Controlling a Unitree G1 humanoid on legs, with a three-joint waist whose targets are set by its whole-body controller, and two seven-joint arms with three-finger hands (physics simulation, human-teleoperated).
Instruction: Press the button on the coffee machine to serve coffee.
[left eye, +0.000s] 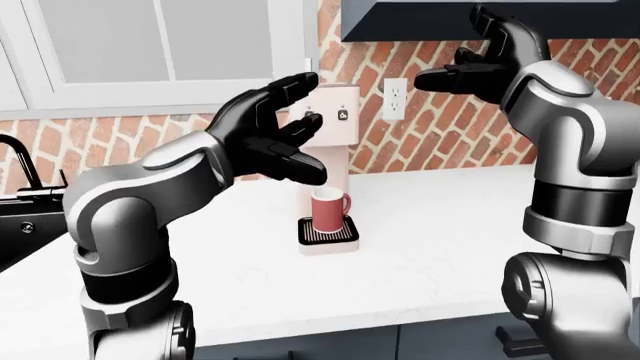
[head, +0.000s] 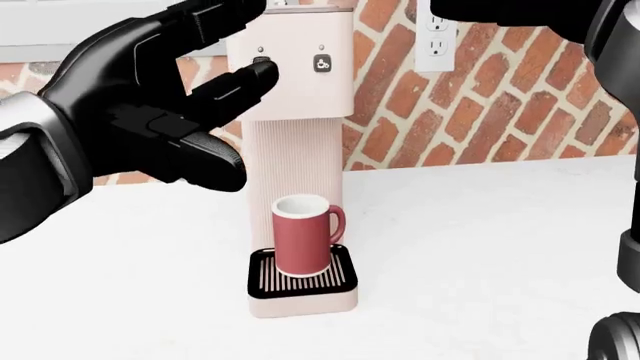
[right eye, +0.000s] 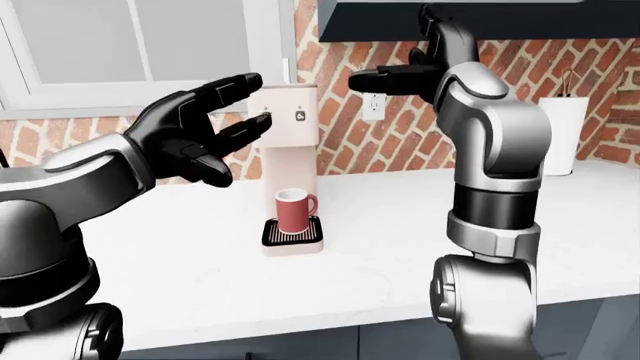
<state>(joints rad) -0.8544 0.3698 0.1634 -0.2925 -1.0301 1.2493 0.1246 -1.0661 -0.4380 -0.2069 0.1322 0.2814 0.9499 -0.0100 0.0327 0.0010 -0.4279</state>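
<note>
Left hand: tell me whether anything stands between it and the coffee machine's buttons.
Nothing visible does. The left hand points a fingertip at the left button of the coffee machine; the red mug sits well below.

Bright, even simulator light with soft, faint shadows on the white counter (head: 480, 247); sharp throughout, no glare

White bench (head: 500, 247) under a brick wall.
A coffee machine (head: 297, 150) stands on it, a red mug (head: 302, 234) on its drip tray.

Pale pink coffee machine (head: 295, 112), red mug (head: 303, 234), black-and-white striped drip tray (head: 300, 279), red brick wall (head: 480, 97).
</note>
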